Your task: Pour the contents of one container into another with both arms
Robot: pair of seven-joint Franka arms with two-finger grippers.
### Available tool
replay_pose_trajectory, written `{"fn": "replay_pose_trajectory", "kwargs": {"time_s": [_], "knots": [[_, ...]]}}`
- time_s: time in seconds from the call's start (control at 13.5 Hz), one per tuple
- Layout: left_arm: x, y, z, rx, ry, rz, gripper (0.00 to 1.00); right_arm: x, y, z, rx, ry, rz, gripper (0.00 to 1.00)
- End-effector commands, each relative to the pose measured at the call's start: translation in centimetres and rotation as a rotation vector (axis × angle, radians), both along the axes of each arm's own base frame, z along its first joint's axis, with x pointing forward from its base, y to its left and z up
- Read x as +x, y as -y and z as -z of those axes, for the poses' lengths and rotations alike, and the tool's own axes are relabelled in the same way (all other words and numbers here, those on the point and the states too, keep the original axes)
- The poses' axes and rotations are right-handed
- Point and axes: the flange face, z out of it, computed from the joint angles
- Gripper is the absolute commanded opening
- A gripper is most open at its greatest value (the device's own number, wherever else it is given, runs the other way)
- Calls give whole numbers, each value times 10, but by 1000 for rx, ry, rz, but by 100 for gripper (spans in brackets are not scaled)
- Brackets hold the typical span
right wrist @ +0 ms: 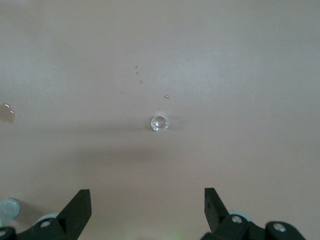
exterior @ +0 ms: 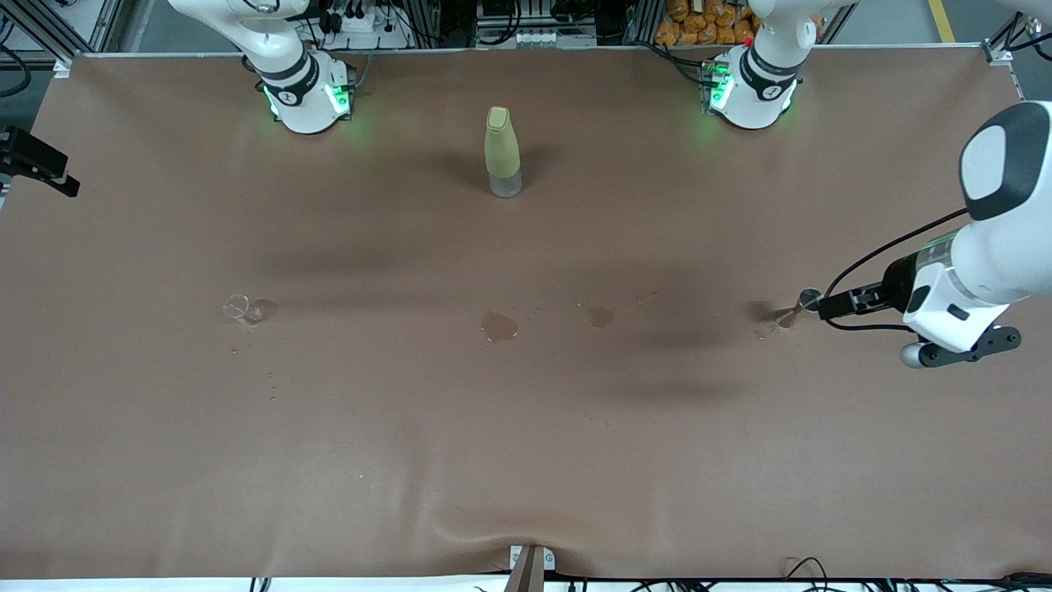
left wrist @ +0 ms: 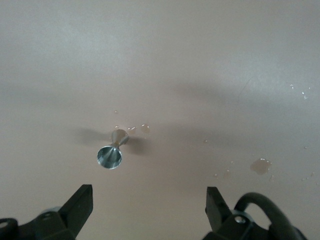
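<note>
Brown cloth-covered bench (exterior: 526, 460) w/ three things on it, well apart. Tall pale yellow-green bottle w/ clear base (exterior: 502, 153) stands upright mid-bench, between the two arm bases, farther from front cam than everything else. Small clear glass cup (exterior: 239, 308) sits toward the right arm's end; small shiny metal double-cone measuring cup (exterior: 801, 304) sits toward the left arm's end, its mouth facing up. Two brownish wet patches (exterior: 500, 326) lie between the cups, approx. level w/ them, plus scattered droplets near each cup.

Left pincer (left wrist: 150, 202) – hangs over the left arm's end of the bench, beside and above the metal measuring cup (left wrist: 111, 152); black fingers (left wrist: 80, 202) spread wide, released, grasping nothing. In front view the left arm (exterior: 978, 255) comes in from the frame edge, its black finger tip just beside the metal cup, whether touching can't tell.

Right pincer (right wrist: 147, 205) – seen in right wrist view and at left edge of front view; over the bench above the clear glass cup (right wrist: 159, 122), fingers (right wrist: 80, 205) spread wide, released, nothing between them. A few droplets (right wrist: 138, 73) lie on the cloth near that cup. Right arm's base (exterior: 304, 90) shows at top of front view, green lights on
</note>
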Motion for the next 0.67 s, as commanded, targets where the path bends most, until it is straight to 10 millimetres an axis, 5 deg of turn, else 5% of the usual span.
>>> {"fn": "replay_pose_trajectory", "kwargs": {"time_s": [0.0,0.59], "knots": [[-4,4,-8,26,35,-17,100,-6,-4,-5,14,15,-8,100],[-2,2,-6,23,32,1,100,-4,1,-9,10,22,-1,100]]}}
